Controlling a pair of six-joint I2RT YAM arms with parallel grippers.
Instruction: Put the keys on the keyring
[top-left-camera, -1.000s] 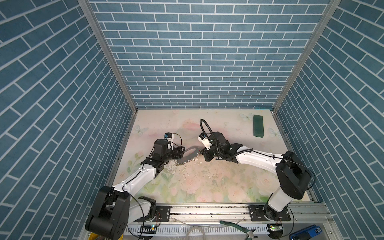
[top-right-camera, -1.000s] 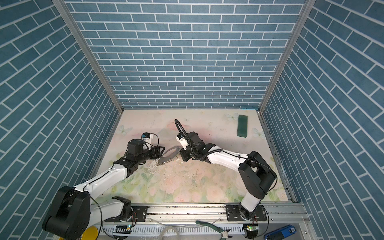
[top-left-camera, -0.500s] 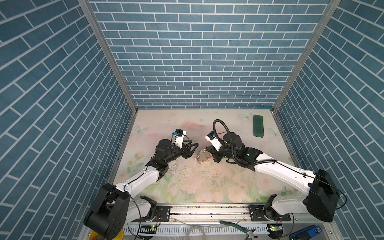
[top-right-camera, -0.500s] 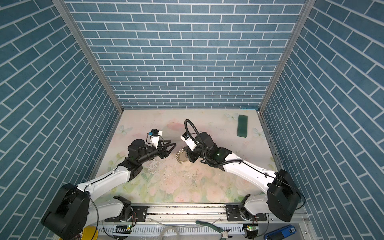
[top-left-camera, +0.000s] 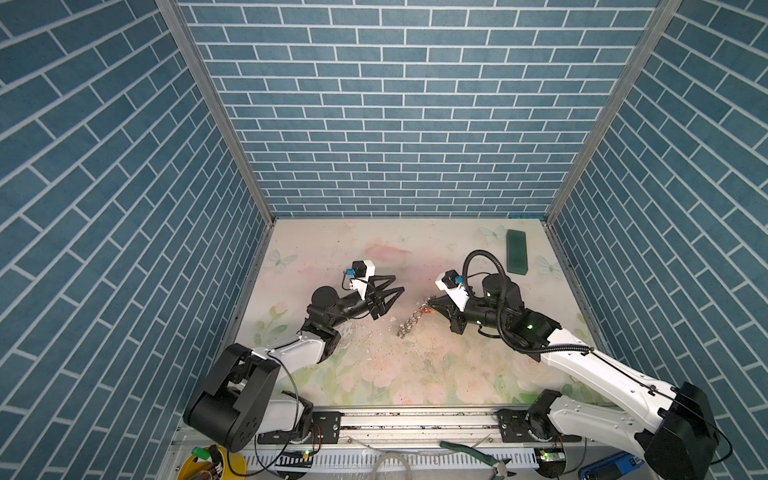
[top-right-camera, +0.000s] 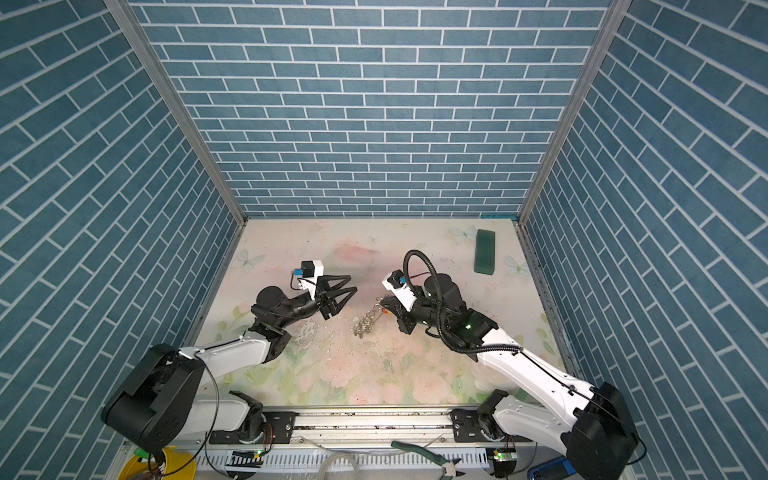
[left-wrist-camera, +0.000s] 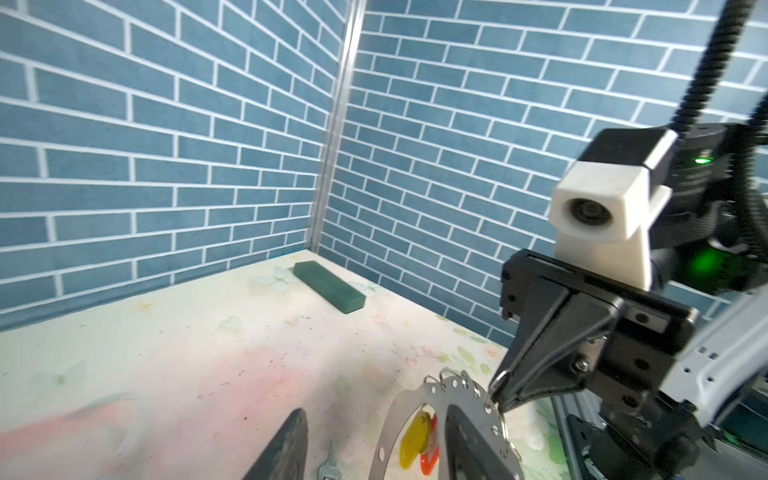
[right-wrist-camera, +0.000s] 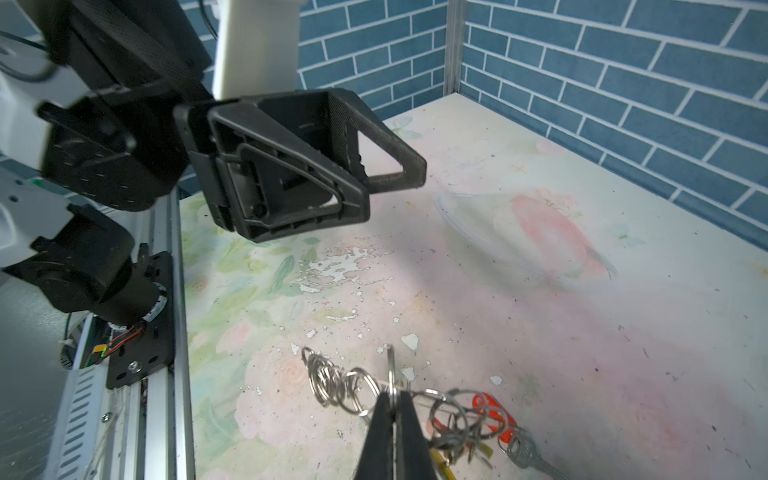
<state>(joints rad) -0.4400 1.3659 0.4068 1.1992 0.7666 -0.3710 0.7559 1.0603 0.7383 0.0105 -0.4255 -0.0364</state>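
Observation:
The keyring (left-wrist-camera: 440, 388), a flat grey oval band fringed with silver rings, hangs tilted above the table, edge-on in both top views (top-left-camera: 409, 324) (top-right-camera: 365, 322). My right gripper (right-wrist-camera: 392, 401) (top-left-camera: 429, 304) (top-right-camera: 384, 305) is shut on its rim. Keys hang from it: a yellow tag (left-wrist-camera: 411, 436) and a red tag (left-wrist-camera: 430, 455) (right-wrist-camera: 492, 415) with a silver key (right-wrist-camera: 528, 453). My left gripper (top-left-camera: 398, 284) (top-right-camera: 353, 282) (left-wrist-camera: 376, 411) faces the ring from the left, a short way off. It is open, with nothing between its fingers (left-wrist-camera: 286, 449).
A dark green block (top-left-camera: 517, 257) (top-right-camera: 485, 257) (left-wrist-camera: 328, 284) lies at the back right by the wall. A small silver metal piece (left-wrist-camera: 330, 461) lies on the floral table. Brick walls close in three sides. Pliers (top-left-camera: 478, 455) lie on the front rail.
My right gripper has pulled back to the right with the keyring, which now hangs edge-on. My left gripper has let the ring go, moved right and upward, and its jaws have narrowed.

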